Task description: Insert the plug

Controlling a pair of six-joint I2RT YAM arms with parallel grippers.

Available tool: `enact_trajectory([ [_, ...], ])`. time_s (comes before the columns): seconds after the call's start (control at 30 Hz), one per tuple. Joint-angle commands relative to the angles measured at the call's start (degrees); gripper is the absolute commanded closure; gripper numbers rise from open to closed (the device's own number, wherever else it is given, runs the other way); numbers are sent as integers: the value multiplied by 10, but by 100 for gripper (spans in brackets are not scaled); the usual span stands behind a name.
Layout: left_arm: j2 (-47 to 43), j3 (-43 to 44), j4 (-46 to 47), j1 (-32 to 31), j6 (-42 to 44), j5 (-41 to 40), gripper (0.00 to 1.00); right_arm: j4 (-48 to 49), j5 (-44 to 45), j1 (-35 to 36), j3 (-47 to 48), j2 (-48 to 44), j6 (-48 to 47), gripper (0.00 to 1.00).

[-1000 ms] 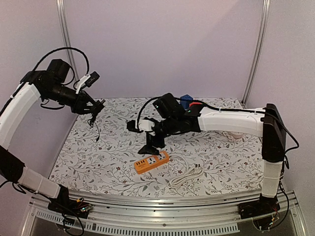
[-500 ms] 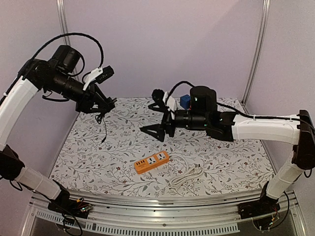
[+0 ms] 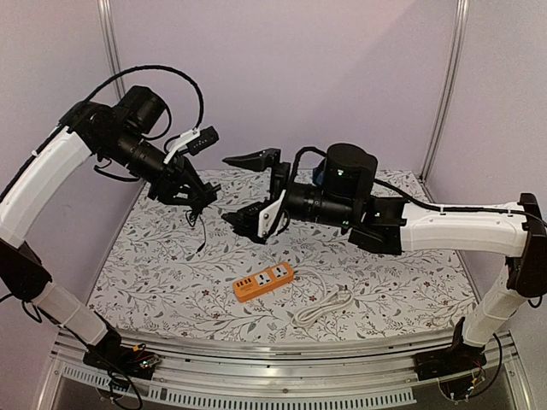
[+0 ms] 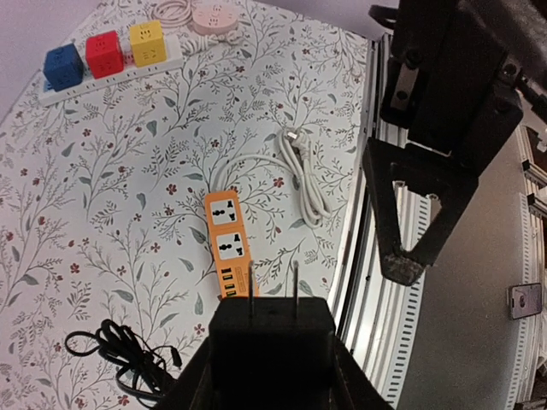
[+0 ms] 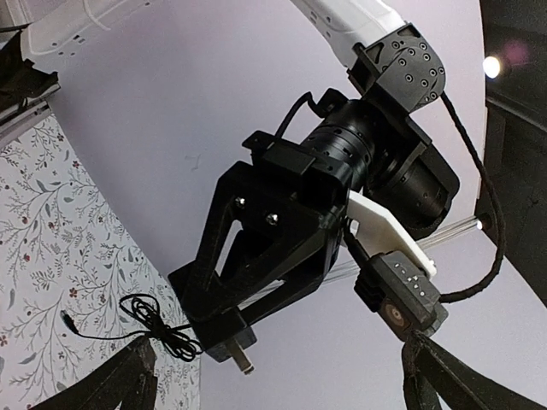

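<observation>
1. The plug (image 4: 269,329) is a black block with two flat prongs. It's up in the air, well above the worktop (image 3: 154,282), in the left gripper (image 3: 198,196). The jaws are clamped on both sides of its body, and the prongs stick out past the fingertips.
2. A thin black cable (image 3: 199,232) dangles from it down toward the cloth.
3. From the top camera, the orange power strip (image 3: 263,281) lies flat at roughly 5 o'clock from the plug, well apart, sockets facing up.
4. A loosely coiled white cord (image 3: 323,307) sits at about 4 o'clock from the strip, joined to its end.
5. The right gripper (image 3: 229,189) hangs in the air at 3 o'clock from the plug, jaws spread wide with nothing between them.
6. Over at the far side of the worktop, the left wrist camera catches a white strip with blue, red and yellow cubes (image 4: 107,53), and a pink round socket hub (image 4: 218,15) just beside it.
7. The worktop is covered in a white cloth printed with grey leafy vines and little red flowers. There are plain lilac walls (image 3: 342,68) all round, metal posts (image 3: 449,77) in the back corners, and an aluminium rail (image 3: 282,350) along the near edge.
</observation>
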Motion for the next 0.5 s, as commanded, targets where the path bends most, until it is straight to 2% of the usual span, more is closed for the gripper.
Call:
enact_trajectory([
  [0.0, -6, -18, -64, -16, 2, 15, 100, -48, 37, 6, 58, 57, -124, 1],
  [0.17, -5, -22, -63, -17, 3, 29, 100, -123, 47, 9, 105, 84, -185, 3],
  [0.33, 1, -28, -59, -18, 5, 41, 100, -148, 56, 11, 122, 93, -222, 29],
  [0.47, 6, -36, -51, -19, 3, 30, 100, -149, 49, 12, 129, 101, -227, 38],
])
